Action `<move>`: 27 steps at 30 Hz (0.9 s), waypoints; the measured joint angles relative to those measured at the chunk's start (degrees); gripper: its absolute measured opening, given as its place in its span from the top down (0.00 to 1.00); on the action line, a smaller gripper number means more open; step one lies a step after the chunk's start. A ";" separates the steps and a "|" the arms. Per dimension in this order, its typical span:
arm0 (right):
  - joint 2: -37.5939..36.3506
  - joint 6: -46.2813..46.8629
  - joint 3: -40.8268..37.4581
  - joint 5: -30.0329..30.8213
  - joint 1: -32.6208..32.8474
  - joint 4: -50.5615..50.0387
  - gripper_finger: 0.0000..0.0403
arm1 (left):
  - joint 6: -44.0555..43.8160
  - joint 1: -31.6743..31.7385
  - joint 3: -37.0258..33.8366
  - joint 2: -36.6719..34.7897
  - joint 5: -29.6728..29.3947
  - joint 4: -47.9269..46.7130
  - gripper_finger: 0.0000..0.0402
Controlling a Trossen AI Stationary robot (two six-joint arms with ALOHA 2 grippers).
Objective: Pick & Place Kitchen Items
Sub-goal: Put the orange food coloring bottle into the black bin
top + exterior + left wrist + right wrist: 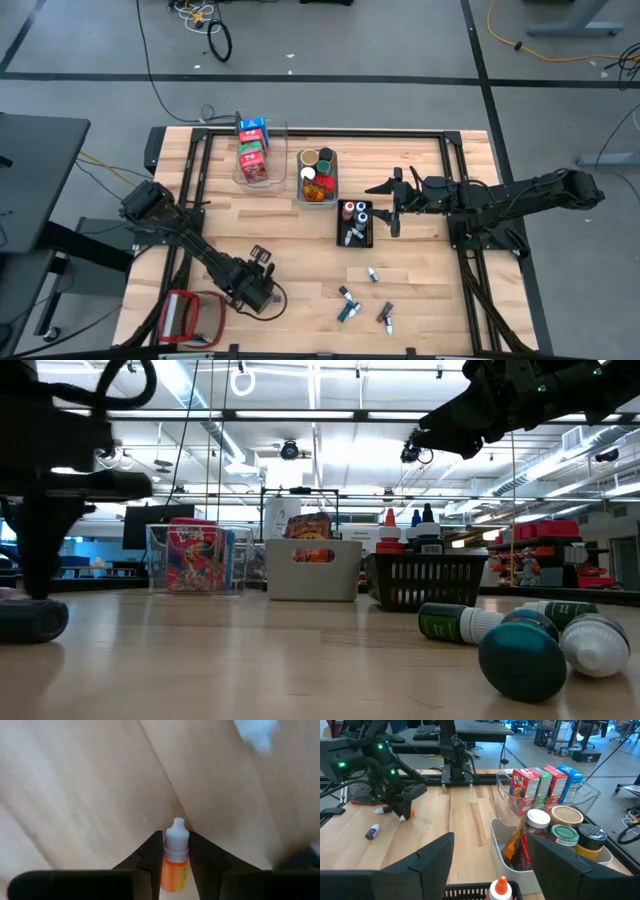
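Bottles lie loose on the wood table point(300, 240), near its front edge. The left gripper point(176, 851) is low over the table at the front left. Its two fingers point(150, 857) are closed on a small orange bottle point(175, 865) with a white cap, one finger on each side. The bottle points forward, out past the fingertips. From the right wrist view, that bottle point(409, 813) shows as a spot of orange under the dark left arm.

The right gripper point(392, 205) hangs in the air over the black bin point(356, 224), near the middle of the table. Its fingers point(422, 862) stand wide apart and hold nothing.

The clear bin point(259, 152) at the back holds blue, green and red cartons point(542, 787) standing in a row. The grey bin point(317, 176) next to it holds round jars point(563, 827) and tins. The black bin has small bottles in it too.

Several more little bottles point(347, 305) lie on their sides on the table, well apart from the bins. Two of them are at the front right point(386, 318), and one more point(373, 274) is a bit farther back. A red-framed thing point(183, 316) lies flat at the front left corner, just beside the left arm.
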 joint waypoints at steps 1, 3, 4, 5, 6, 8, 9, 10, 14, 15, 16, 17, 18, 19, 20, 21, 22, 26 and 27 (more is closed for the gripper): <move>0.00 0.00 0.00 0.00 0.00 0.00 0.35 | -0.79 0.08 0.55 0.21 -2.04 1.00 0.78; 0.00 0.00 0.00 0.00 -0.01 0.04 0.35 | -1.80 0.87 2.29 0.42 -8.52 4.79 0.78; 0.00 0.00 0.00 0.00 0.00 0.19 0.35 | -2.40 1.32 2.80 0.10 -12.45 5.57 0.78; 0.00 0.00 0.00 0.00 0.00 0.35 0.35 | -2.80 1.86 3.05 -0.02 -16.15 6.62 0.79; 0.00 0.00 0.00 0.00 0.00 0.36 0.35 | -2.81 2.58 3.20 0.17 -18.99 8.66 0.80; 0.00 0.00 0.01 0.01 0.00 0.71 0.35 | -2.78 4.59 3.79 0.32 -22.02 14.85 0.80; 0.00 0.00 0.02 0.00 0.00 0.85 0.35 | -2.70 5.89 4.10 0.10 -22.37 18.38 0.80; 0.00 0.00 0.02 0.00 0.00 0.81 0.35 | -2.38 7.34 4.28 0.04 -22.37 22.12 0.80; 0.00 0.00 0.02 0.00 0.00 0.90 0.35 | 1.71 13.67 4.15 0.08 -17.53 35.69 0.78; 0.00 0.00 0.02 0.00 0.00 0.91 0.35 | 3.11 15.12 4.17 0.08 -15.37 38.93 0.77; 0.00 0.00 0.02 0.01 0.00 0.92 0.35 | 4.30 16.37 4.17 0.08 -13.36 41.99 0.78; 0.00 0.00 0.02 0.02 0.00 0.90 0.35 | 5.13 17.68 4.17 0.08 -11.74 44.82 0.78; 0.00 0.00 0.02 0.00 0.00 0.89 0.35 | 6.41 18.83 4.17 0.08 -10.58 47.60 0.78; 0.00 -0.02 0.02 0.01 0.00 0.92 0.35 | 7.62 20.04 4.17 0.08 -9.26 50.20 0.79; 0.00 -0.02 0.02 0.00 0.00 0.89 0.35 | 9.07 21.25 4.17 0.07 -7.79 52.55 0.79; 0.00 -0.02 0.02 0.00 0.00 0.84 0.35 | 10.39 22.54 4.21 0.06 -6.00 53.96 0.79; 0.00 -0.02 0.02 0.00 0.00 0.86 0.35 | 11.45 23.65 4.19 0.06 -3.82 55.08 0.79; 0.00 -0.04 0.02 0.00 0.00 0.86 0.35 | 12.78 27.30 4.22 0.71 3.05 58.52 0.77; 0.00 -0.04 0.02 0.00 0.00 0.87 0.35 | 12.73 28.02 4.20 1.38 3.61 59.38 0.77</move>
